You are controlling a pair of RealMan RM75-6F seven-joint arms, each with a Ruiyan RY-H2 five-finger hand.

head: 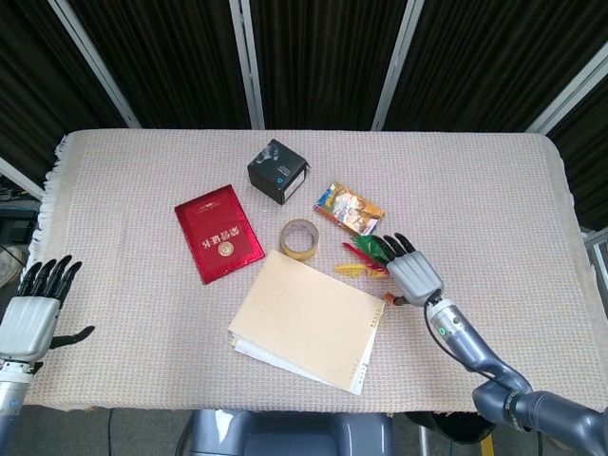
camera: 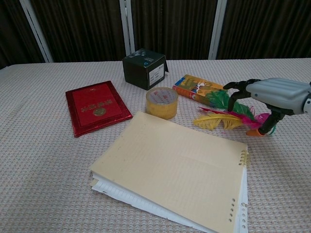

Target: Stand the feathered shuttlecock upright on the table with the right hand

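Shuttlecock [head: 366, 262] base hidden under the right hand [head: 410, 274] in head view, contact unclear, loose-leaf pad [camera: 170, 170] cut off by chest view's bottom edge, left hand [head: 33, 318] absent there.

Both hands have silver-grey shells with black fingers. The right hand [head: 410, 275] has an orange thumb tip and a grey forearm. The left hand [head: 30, 318] looks the same.

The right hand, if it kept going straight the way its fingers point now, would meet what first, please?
Most likely the feathered shuttlecock: the right hand hovers over it, fingers spread and pointing across its feathers. Beyond lies the orange snack packet. Depth is unclear, so the hand might pass just above the feathers.
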